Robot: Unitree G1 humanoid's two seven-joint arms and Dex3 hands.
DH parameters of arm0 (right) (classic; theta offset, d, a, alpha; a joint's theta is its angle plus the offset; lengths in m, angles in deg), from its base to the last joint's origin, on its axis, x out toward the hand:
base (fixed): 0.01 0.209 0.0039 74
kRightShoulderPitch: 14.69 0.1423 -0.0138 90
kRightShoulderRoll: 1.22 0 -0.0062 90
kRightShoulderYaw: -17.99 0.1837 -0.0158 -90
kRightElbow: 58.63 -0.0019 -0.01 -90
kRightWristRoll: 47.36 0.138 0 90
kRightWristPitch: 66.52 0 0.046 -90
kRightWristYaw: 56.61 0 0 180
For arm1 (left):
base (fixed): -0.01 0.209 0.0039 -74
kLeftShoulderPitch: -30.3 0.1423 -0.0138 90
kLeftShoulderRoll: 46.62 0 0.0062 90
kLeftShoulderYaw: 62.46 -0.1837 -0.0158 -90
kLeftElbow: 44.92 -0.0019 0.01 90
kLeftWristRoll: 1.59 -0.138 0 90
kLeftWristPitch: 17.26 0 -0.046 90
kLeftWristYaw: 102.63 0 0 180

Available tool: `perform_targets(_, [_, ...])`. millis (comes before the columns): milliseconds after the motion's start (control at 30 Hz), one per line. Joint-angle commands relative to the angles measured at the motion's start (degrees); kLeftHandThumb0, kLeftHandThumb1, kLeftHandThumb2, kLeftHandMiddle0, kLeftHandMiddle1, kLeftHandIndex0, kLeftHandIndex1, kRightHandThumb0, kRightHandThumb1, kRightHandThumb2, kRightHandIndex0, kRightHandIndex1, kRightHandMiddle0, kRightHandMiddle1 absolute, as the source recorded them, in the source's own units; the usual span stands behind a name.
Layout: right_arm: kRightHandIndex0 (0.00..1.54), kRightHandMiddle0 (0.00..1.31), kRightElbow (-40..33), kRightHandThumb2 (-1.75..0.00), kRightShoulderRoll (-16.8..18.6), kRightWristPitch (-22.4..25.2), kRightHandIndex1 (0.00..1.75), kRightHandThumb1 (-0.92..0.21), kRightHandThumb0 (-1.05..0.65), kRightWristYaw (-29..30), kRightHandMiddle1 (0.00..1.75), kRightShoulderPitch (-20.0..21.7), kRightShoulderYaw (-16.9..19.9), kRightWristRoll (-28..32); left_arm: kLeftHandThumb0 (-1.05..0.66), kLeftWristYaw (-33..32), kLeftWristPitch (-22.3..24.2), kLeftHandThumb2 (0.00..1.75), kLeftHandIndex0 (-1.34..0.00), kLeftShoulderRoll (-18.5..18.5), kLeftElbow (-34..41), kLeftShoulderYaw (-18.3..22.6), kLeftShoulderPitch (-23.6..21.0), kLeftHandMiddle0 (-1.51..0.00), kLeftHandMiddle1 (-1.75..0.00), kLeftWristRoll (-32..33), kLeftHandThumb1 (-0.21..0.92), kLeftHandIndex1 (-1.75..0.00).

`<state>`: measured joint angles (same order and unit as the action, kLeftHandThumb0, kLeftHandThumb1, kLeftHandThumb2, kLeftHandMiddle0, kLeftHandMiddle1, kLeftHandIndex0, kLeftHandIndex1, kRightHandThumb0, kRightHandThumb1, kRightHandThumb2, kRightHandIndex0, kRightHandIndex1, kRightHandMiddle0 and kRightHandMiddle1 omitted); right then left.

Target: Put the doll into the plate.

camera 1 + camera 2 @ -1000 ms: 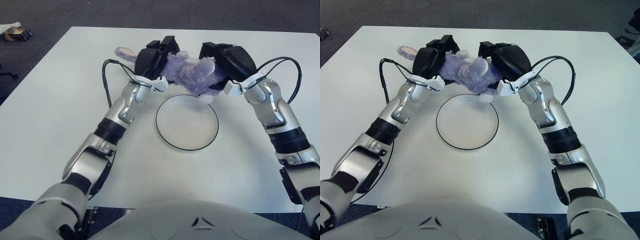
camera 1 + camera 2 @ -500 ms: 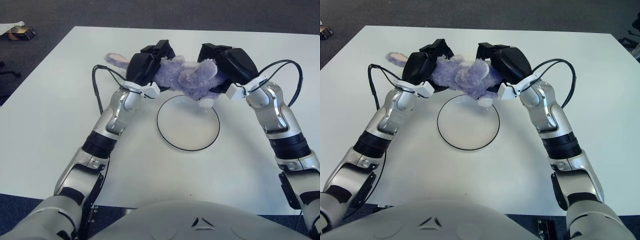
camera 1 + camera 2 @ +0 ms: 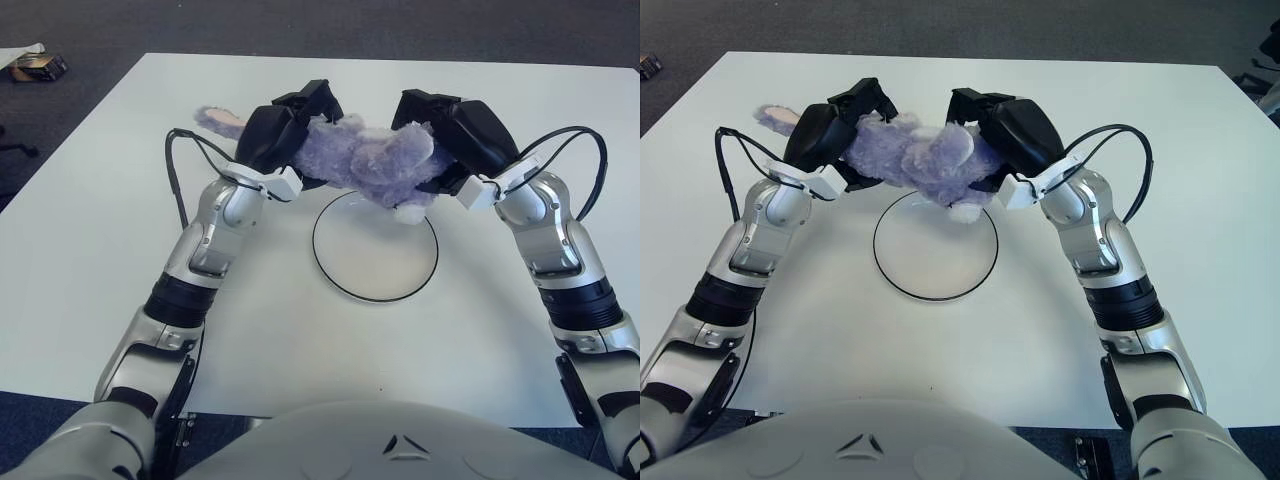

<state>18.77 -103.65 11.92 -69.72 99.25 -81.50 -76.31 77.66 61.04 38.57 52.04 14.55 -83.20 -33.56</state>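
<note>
A fluffy purple doll [image 3: 365,160] with a pink-lined ear [image 3: 222,121] hangs in the air, stretched sideways between both hands. My left hand [image 3: 285,130] is shut on its left end and my right hand [image 3: 455,135] is shut on its right end. The white plate with a dark rim [image 3: 375,250] lies on the table just below and in front of the doll. One white foot of the doll [image 3: 408,212] dangles over the plate's far edge. The hands cover much of the doll's body.
The white table [image 3: 100,250] spreads wide around the plate. A small dark box [image 3: 33,67] lies on the grey floor beyond the table's far left corner. Black cables [image 3: 180,170] loop from both wrists.
Both hands have drawn the doll toward me, so it now hangs over the plate's far edge. The doll has stretched out wider to the left.
</note>
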Motion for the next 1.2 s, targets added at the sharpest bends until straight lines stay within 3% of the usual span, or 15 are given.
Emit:
perform_targets(0, [0.82,0.58,-3.9,-1.61,-0.8,0.2,1.70,-0.06,0.00,-0.8,1.75,-0.5,2.1,0.9,0.00,0.9,-1.5,1.74,-0.69,-2.0,0.9,1.6,1.5,-0.88,-1.75,0.2,-0.06,-1.74])
perform_targets(467, [0.84,0.61,-5.9,-1.65,-4.8,-2.7,1.71,-0.02,0.00,-4.2,1.75,-1.0,3.1,-0.4,0.00,2.8,-0.9,1.75,-0.71,-0.9,4.8,1.8,6.3,-0.87,-1.75,-0.4,-0.07,-1.72])
perform_targets(767, [0.84,0.61,-7.6,-1.65,-4.9,-2.7,1.71,-0.02,0.00,-5.3,1.75,-3.0,3.5,0.3,0.00,3.9,-3.2,1.75,-0.71,-0.8,5.9,2.0,8.6,-0.87,-1.75,1.4,-0.07,-1.72])
perform_targets(1167, [0.81,0.58,-9.6,-1.62,-4.8,-1.3,1.71,-0.05,0.00,-7.4,1.75,-4.6,3.3,-0.3,0.00,3.4,-12.4,1.75,-0.70,-2.2,1.0,1.2,9.2,-0.87,-1.75,3.8,-0.07,-1.74])
